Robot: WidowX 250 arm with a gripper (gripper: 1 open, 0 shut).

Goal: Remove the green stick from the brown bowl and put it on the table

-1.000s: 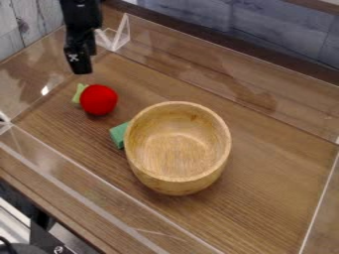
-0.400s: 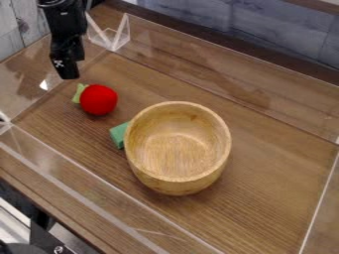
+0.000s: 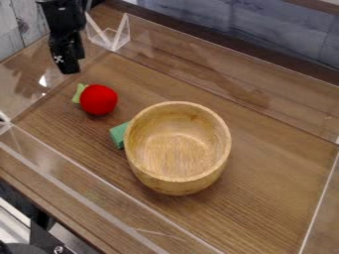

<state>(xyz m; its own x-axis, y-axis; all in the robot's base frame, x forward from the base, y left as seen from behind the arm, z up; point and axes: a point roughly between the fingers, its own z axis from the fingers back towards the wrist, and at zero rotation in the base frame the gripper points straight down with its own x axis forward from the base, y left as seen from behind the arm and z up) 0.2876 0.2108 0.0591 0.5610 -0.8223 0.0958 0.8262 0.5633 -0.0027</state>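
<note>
Nearby, red ball (image 3: 98, 99) sits between bowl (image 3: 176, 148) and gripper (image 3: 71, 68); finger spread unclear.

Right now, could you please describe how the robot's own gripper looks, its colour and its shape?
The gripper is black, with slim, dark fingers below a narrow body. Small light spots show on it; cables or markings are too small to tell.

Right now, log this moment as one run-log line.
red ball: on table | brown bowl: right of ball in view | tool: left of bowl
</note>
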